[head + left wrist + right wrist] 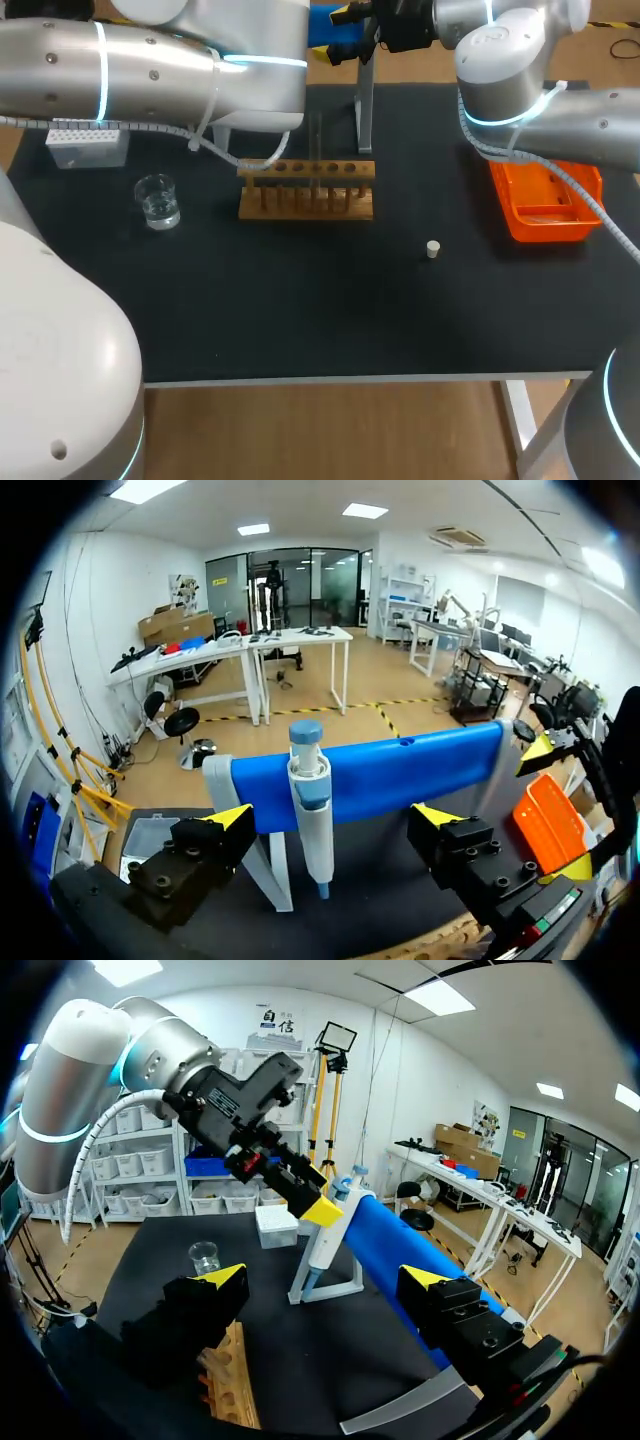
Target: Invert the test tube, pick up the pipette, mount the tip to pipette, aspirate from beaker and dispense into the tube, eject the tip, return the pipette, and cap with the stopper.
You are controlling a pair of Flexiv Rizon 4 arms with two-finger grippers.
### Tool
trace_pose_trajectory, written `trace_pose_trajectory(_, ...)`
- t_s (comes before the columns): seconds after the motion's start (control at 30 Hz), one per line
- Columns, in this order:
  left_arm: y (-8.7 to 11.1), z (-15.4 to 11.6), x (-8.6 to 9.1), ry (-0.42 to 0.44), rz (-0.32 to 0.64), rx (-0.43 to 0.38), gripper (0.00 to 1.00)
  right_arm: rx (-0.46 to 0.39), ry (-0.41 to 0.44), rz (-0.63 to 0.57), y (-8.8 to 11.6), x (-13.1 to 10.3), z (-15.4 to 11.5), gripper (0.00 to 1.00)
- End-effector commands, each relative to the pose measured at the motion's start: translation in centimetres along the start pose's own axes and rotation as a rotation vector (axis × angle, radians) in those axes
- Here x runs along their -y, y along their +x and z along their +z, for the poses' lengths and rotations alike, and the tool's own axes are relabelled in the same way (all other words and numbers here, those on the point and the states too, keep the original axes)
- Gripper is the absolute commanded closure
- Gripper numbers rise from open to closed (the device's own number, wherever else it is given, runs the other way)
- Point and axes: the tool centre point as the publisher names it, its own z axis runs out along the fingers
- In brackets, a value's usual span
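The blue and white pipette hangs on its blue-barred stand, between the fingers of my left gripper. That gripper is open, with both yellow tips clear of the pipette. My right gripper is open and empty, and it faces the stand from the other side. Ahead of it I see the pipette and my left gripper's yellow tip beside it. The wooden rack holds a thin test tube. A glass beaker stands at the left. The small white stopper lies right of the middle.
A white tip box sits at the back left. An orange bin lies at the right under my right arm. The stand's grey post rises behind the rack.
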Motion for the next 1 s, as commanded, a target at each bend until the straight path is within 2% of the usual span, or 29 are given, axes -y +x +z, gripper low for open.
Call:
trace_pose_trajectory(0.03, -0.1, -2.3, -0.4, 0.017, 0.007, -0.019, 0.0, -0.002, 0.003, 0.0, -0.1, 0.0, 0.0, 0.0)
trace_pose_trajectory(0.2, -0.1, -4.5, -1.0, 0.029, 0.045, -0.05, 0.0, -0.002, 0.003, 0.0, -0.1, 0.0, 0.0, 0.0)
trace_pose_trajectory(0.33, -0.2, -5.8, -1.4, 0.077, 0.081, -0.123, 0.0, -0.002, 0.003, 0.0, -0.1, 0.0, 0.0, 0.0)
trace_pose_trajectory(0.37, -0.2, -6.4, -1.7, 0.099, 0.097, -0.169, 0.0, -0.002, 0.003, 0.0, -0.1, 0.0, 0.0, 0.0)
trace_pose_trajectory(0.6, 0.7, -9.6, -3.4, 0.179, 0.182, -0.331, 0.0, -0.002, 0.003, 0.0, -0.1, 0.0, 0.0, 0.0)
trace_pose_trajectory(0.8, 2.3, -11.5, -5.3, 0.242, 0.29, -0.508, 0.0, -0.002, 0.003, 0.0, -0.1, 0.0, 0.0, 0.0)
trace_pose_trajectory(1.0, 4.5, -12.2, -6.9, 0.244, 0.387, -0.655, 0.0, -0.002, 0.003, 0.0, -0.1, 0.0, 0.0, 0.0)
